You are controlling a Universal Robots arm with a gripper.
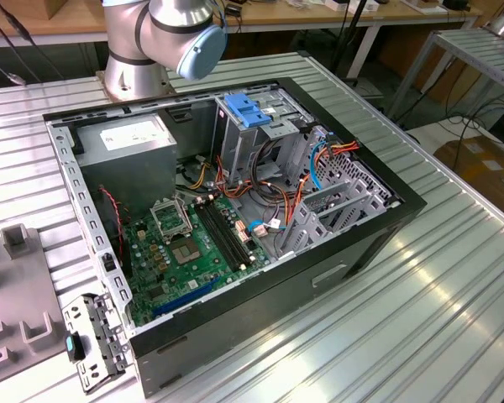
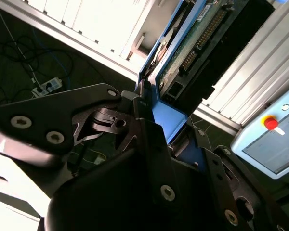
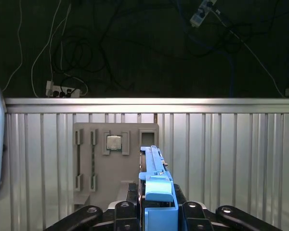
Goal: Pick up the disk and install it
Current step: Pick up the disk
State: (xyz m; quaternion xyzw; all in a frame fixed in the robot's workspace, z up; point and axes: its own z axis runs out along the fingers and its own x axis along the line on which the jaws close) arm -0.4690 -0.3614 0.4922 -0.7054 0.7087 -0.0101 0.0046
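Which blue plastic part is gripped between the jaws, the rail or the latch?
The blue rail of the disk, clamped between the jaws; the light-blue latch sits atop the drive cage.

Blue-railed disk point(image 3: 152, 166), black gripper point(image 3: 156, 204)

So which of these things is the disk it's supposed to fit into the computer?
Find the black claw at the arm's tip in the first wrist view. The thin slab clamped edge-on in it is the disk. Bright blue plastic rails set it apart from the grey tray behind it.
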